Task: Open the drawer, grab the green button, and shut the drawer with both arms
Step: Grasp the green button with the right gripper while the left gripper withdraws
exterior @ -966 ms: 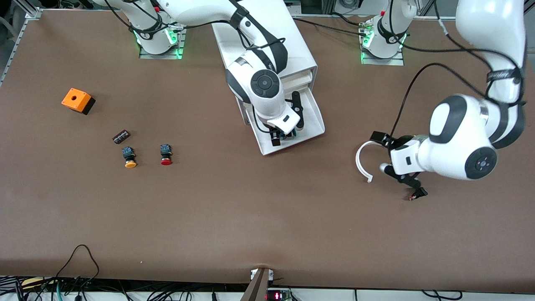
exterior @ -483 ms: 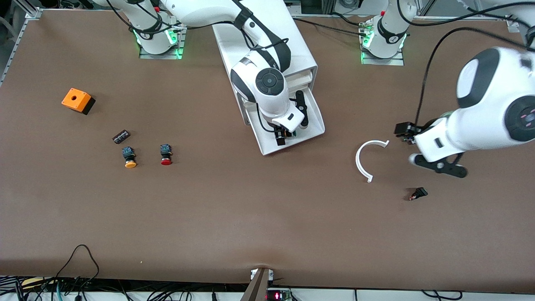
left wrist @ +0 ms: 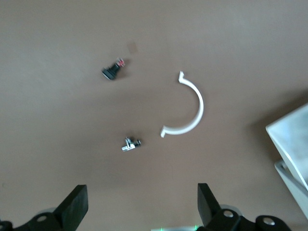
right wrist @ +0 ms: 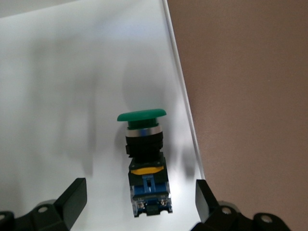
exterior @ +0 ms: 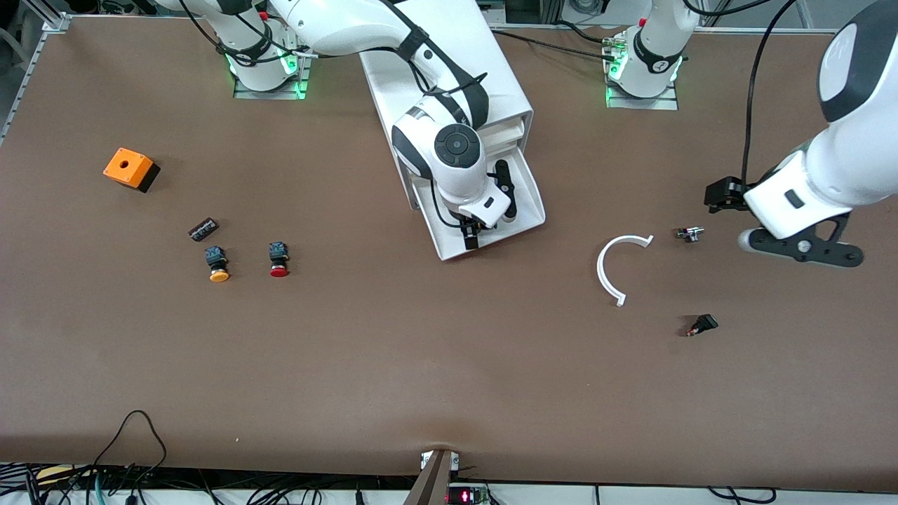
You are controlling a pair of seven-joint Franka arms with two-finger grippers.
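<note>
My right gripper (right wrist: 139, 207) is over the open drawer (exterior: 523, 186), fingers spread.
The button (right wrist: 143, 161) lies in the drawer close to its side wall, free between my fingers; my wrist hides it from the front. My left gripper (left wrist: 139, 209), wide open, holds nothing over bare table.

We see the right gripper (right wrist: 139, 204) low inside the pulled-out drawer (exterior: 531, 203), fingers spread (pointing down), its arm bent over the cabinet above that drawer; the left gripper (exterior: 800, 249) hangs wide open over the table, toward the left arm's end from the drawer.
</note>
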